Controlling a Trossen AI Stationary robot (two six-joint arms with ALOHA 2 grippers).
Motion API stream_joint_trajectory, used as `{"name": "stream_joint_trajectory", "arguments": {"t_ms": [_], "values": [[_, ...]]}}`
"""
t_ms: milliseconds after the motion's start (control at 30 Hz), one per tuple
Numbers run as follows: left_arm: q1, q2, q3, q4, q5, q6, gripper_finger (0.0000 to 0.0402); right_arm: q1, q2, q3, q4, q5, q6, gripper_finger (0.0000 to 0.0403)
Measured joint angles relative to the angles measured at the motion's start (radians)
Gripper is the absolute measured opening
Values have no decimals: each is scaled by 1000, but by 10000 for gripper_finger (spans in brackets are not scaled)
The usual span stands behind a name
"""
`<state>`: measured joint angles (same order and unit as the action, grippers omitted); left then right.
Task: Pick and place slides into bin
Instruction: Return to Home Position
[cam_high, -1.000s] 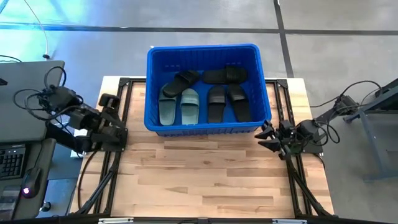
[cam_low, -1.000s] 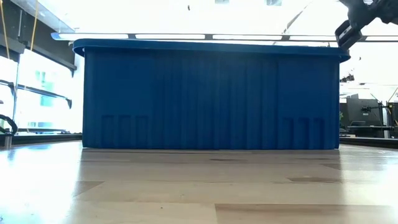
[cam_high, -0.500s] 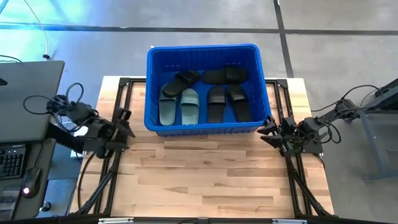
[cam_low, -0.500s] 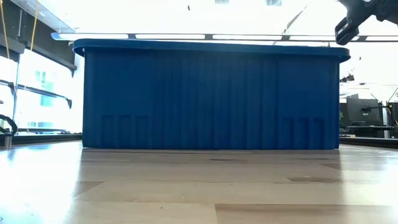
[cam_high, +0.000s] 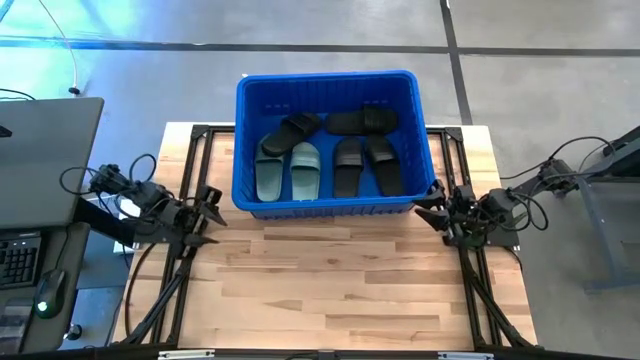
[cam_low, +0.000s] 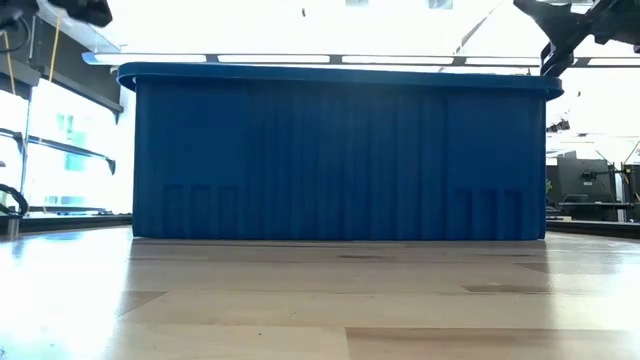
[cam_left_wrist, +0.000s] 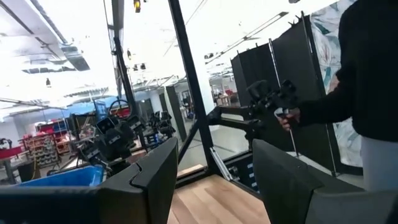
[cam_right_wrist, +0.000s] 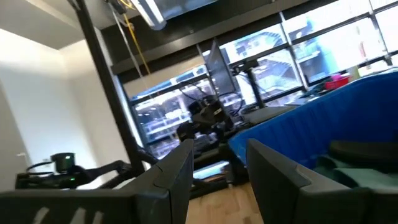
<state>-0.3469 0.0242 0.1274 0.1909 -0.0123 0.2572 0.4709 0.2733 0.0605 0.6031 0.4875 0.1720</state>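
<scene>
The bright blue bin (cam_high: 247, 140) stands at the table's far middle; its near wall fills the low view (cam_low: 340, 160). Inside lie two sage green slides (cam_high: 287, 170) at the left and several black slides (cam_high: 365, 160), one resting partly on the green ones. My left gripper (cam_high: 212, 212) is open and empty over the table's left edge, near the bin's near left corner. My right gripper (cam_high: 428, 207) is open and empty by the bin's near right corner. Both pairs of fingers show apart in the wrist views (cam_left_wrist: 211, 180) (cam_right_wrist: 217, 174).
The wooden table (cam_high: 330, 290) lies bare in front of the bin. Black frame rails (cam_high: 190, 150) run along both sides. A grey desk with a keyboard (cam_high: 20, 255) stands left of the table. A person's arm in a dark sleeve (cam_left_wrist: 348, 93) holds a controller beyond the table.
My left gripper has come down and turned toward the bin's near left corner. My right gripper has drawn slightly toward the bin's near right corner. The slides and the bin have stayed still.
</scene>
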Motion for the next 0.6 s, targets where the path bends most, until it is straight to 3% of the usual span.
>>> {"name": "stream_joint_trajectory", "arguments": {"t_ms": [400, 600], "values": [[0, -19, -110, 180, 46, 23, 191, 0, 1, 0, -26, 12, -35, 139], [0, -19, -118, 175, 59, 23, 191, 0, 2, 0, -38, 17, -75, 139]]}}
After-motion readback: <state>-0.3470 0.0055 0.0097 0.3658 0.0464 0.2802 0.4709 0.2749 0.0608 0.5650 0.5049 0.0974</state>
